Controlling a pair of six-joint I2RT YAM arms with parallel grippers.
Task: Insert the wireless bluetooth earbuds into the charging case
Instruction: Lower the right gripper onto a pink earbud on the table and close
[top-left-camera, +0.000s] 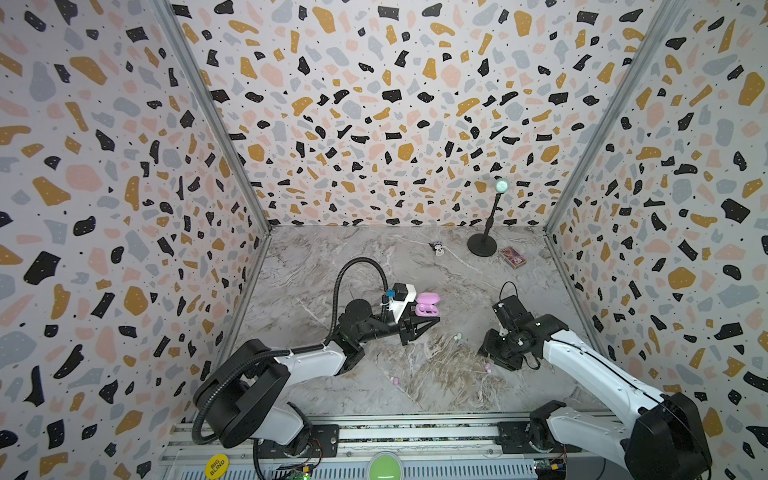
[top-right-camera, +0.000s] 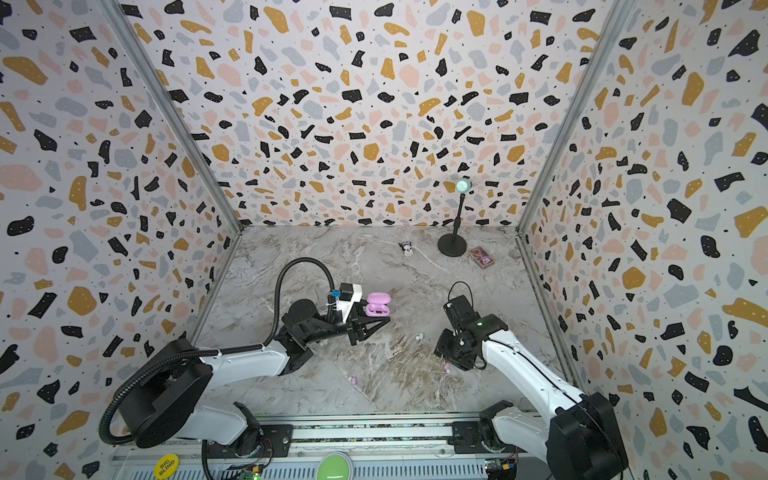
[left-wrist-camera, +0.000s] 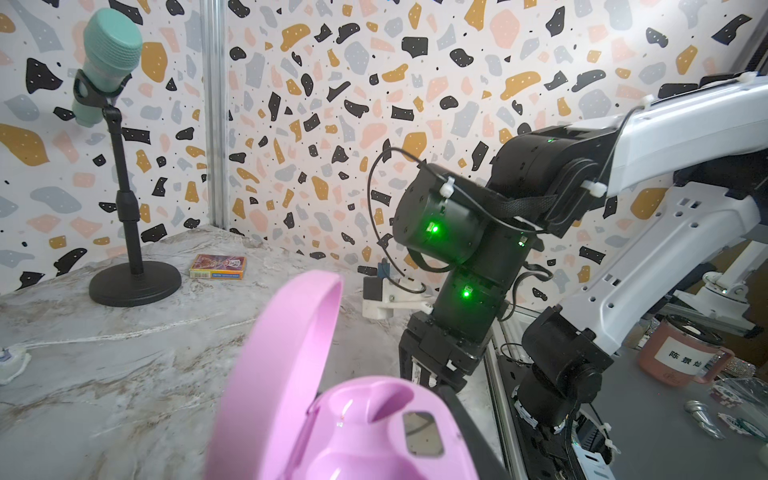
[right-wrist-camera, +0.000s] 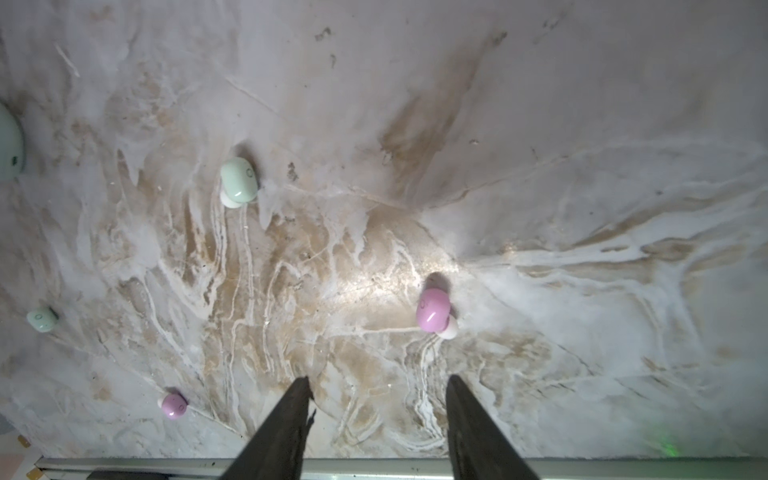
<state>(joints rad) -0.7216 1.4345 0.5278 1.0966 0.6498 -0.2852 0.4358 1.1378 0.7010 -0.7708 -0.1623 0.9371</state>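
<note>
Left gripper (top-left-camera: 430, 315): jaws clamped on the open pink charging case (top-left-camera: 427, 308), long axis crosswise in both top views, lid raised toward the back wall (top-left-camera: 395, 124). Right gripper (right-wrist-camera: 379, 380): jaws apart over the worktop (right-wrist-camera: 582, 124); pink earbud (right-wrist-camera: 433, 311) lies just ahead, white tip nearer the jaws.

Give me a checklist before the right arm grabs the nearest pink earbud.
1. Lid open on charging case: ok.
2. Hold by left gripper, shut on the case: ok.
3. Jaws of right gripper open and empty: ok.
4. The nearest pink earbud centred ahead of the jaws: not ok, it lies beyond the fingertips, toward one finger.
5. Neighbours clear: ok, other pink earbud and mint earbuds lie apart.
6. Case sockets free: cannot tell, partly hidden.
</note>
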